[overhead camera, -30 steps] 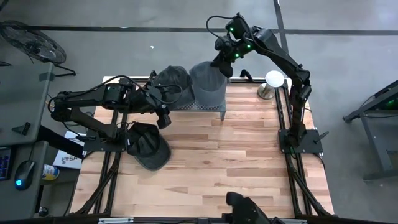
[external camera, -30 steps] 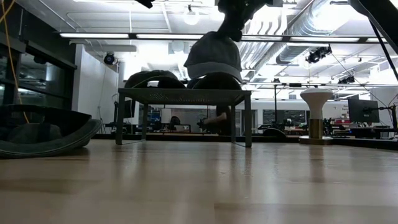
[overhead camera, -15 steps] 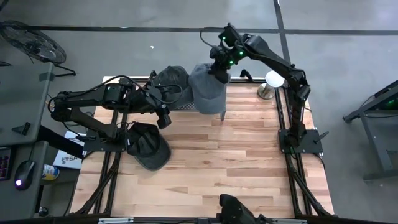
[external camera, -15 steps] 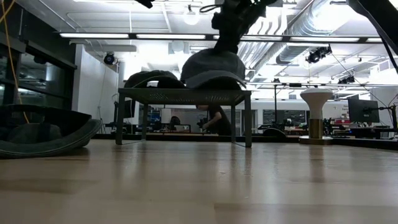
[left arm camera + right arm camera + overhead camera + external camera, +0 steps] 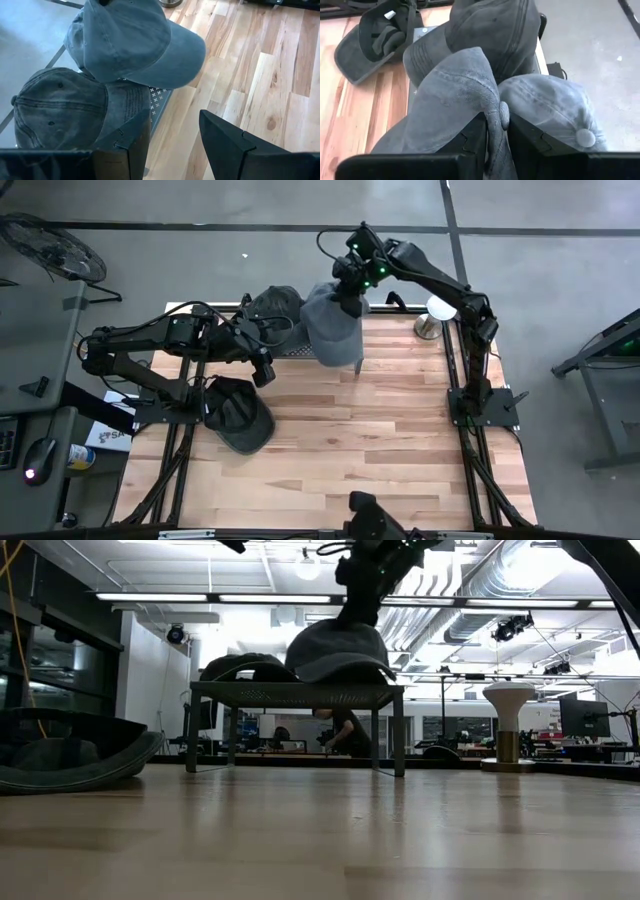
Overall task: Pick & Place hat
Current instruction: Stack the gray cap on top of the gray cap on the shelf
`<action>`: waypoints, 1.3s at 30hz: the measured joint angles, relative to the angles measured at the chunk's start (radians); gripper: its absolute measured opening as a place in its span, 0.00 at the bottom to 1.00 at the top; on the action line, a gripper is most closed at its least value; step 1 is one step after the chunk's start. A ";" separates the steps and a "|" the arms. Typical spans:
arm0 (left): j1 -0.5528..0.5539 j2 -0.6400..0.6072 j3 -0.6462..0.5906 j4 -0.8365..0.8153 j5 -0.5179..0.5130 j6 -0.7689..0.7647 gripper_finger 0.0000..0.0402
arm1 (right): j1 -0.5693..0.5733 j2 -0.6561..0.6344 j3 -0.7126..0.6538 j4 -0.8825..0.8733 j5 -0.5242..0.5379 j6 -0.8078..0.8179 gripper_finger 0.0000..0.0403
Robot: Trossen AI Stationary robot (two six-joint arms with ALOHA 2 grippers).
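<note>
A grey-blue hat (image 5: 332, 330) lies on the dark mesh rack (image 5: 295, 693) at the table's far edge, brim toward the near side. My right gripper (image 5: 350, 284) is shut on its crown from above. A darker grey hat (image 5: 276, 304) sits on the rack's left part, beside it. A third dark hat (image 5: 238, 413) lies upside down on the table at the left. My left gripper (image 5: 172, 145) hangs open, holding nothing, near the rack's left front corner. My right gripper pinches a raised fold of the hat's crown cloth (image 5: 495, 117) between its two fingers (image 5: 470, 140). It comes slanting down from the far right. The hat's underside and brim (image 5: 335, 665) rest on the rack top, and the crown stands up slack under the fingers.
A white round-topped stand (image 5: 440, 308) is at the table's far right corner. The wooden table top (image 5: 380, 440) stretches from the rack to the near edge. A fan (image 5: 50, 245) and a side desk lie off the table's left.
My right gripper has come down and a little toward the table's left with the grey-blue hat. The hat hung above the rack then; now it sits on the rack top, its crown slumped and spread wider beside the dark hat.
</note>
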 joint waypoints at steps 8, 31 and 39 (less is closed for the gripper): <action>0.000 0.000 0.000 0.000 0.011 -0.001 0.42 | -0.003 -0.001 0.003 0.018 0.022 0.009 0.17; 0.000 0.000 0.000 0.000 0.016 -0.018 0.42 | -0.004 -0.003 0.003 0.017 0.023 0.024 0.24; 0.000 0.000 0.000 0.000 0.016 -0.019 0.42 | -0.004 -0.003 0.003 0.017 0.018 0.034 0.40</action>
